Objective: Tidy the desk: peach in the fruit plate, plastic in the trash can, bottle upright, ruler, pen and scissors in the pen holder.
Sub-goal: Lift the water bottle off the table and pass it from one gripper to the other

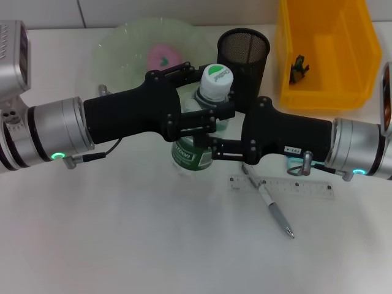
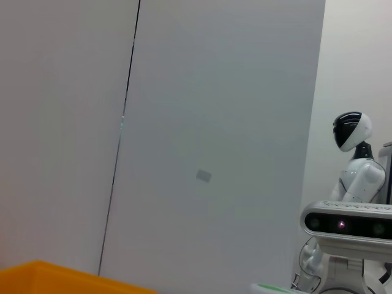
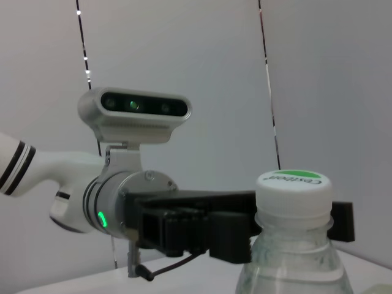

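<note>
A clear bottle [image 1: 216, 79] with a white cap and green label stands nearly upright at mid-desk; its cap [image 3: 288, 185] shows at the lower right of the right wrist view. My left gripper [image 1: 199, 98] is shut around its neck, and my right gripper [image 1: 205, 135] is shut on its lower body. The pink peach [image 1: 163, 58] lies in the green glass fruit plate [image 1: 116, 46]. Behind the bottle is the black mesh pen holder [image 1: 244, 52]. On the desk under my right arm lie the clear ruler [image 1: 285, 186] and the pen [image 1: 271, 208]. Scissors are not clearly visible.
A yellow bin [image 1: 324, 86] at the back right holds a small dark green item [image 1: 299, 68]. Its corner [image 2: 55, 275] shows in the left wrist view, along with a wall and another robot [image 2: 352, 184]. The left arm [image 3: 141, 214] crosses the right wrist view.
</note>
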`<state>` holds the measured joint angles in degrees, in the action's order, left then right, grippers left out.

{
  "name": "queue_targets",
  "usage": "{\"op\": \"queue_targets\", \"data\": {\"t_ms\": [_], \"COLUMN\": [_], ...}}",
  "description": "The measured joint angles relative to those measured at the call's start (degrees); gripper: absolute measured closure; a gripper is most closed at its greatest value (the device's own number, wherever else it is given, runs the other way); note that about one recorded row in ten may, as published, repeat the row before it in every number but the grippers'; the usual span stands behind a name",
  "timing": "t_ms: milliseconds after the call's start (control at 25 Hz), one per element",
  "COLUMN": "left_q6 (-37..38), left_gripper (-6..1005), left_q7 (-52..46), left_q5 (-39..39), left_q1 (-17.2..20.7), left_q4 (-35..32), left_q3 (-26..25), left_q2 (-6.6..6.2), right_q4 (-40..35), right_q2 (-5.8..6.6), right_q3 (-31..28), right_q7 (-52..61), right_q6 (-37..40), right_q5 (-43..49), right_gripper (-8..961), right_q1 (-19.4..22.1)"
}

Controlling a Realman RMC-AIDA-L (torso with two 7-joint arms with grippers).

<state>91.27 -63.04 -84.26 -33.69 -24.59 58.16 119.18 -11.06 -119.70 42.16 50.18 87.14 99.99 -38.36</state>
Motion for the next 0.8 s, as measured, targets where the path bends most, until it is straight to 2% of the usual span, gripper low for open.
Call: {"op": "queue_targets", "data": {"t_ms": [560,800], "left_q6": [-1.24,-1.33], "left_gripper": [274,507], "left_q7": [0.03,0.03], "left_q5": [0.11,0.16], "left_q1": [-0.06,-0.06], "left_q4": [-0.03,-0.03], "left_q3": [0.10,0.11], "left_q2": [-0.01,-0.01], "right_q4": [0.17,0.17], "right_q2": [0.00,0.00], "right_q3": [0.38,0.39], "right_q7": [0.00,0.00], "right_q6": [-0.08,-0.08], "right_q5": [-0.26,-0.26], "right_gripper": [159,159], "right_q1": [-0.08,-0.05]}}
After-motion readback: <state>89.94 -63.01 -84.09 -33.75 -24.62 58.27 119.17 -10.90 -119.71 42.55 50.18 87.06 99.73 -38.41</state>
